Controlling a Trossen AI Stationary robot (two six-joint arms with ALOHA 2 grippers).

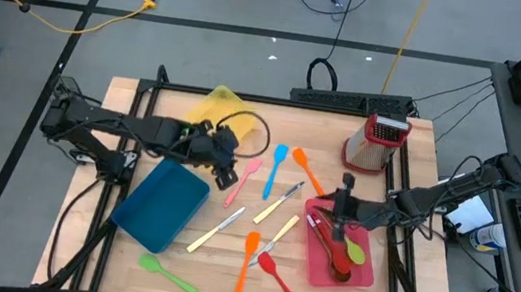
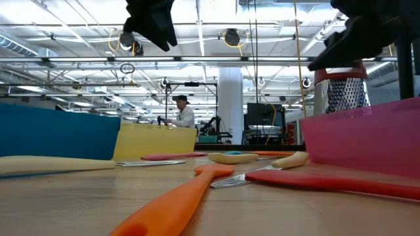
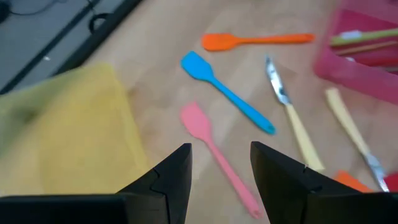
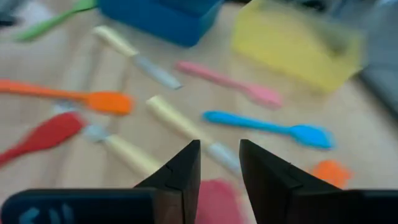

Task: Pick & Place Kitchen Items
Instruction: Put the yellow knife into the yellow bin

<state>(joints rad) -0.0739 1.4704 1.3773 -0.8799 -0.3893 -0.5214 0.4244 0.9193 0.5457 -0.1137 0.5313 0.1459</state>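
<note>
Left hand (image 3: 221, 171): fingers apart, empty, above pink spatula (image 3: 217, 155); blue spatula (image 3: 227, 90) and orange spatula (image 3: 255, 41) beyond. Yellow tray (image 3: 68, 130) beside hand, blurred.

Right hand (image 4: 219, 163): narrow gap, nothing between fingers; red tray (image 1: 360, 268) below, mostly hidden in its wrist view. High view shows green spoon (image 1: 355, 251) in tray. Low view crops both hands; grater (image 2: 344, 92) partly hidden.

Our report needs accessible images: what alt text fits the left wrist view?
The left claw, fingers apart and empty, hovers over a pink spatula on the wooden table. Beyond lie a blue spatula, an orange spatula and two cream-handled knives, with a yellow tray and a pink tray to either side.
</note>
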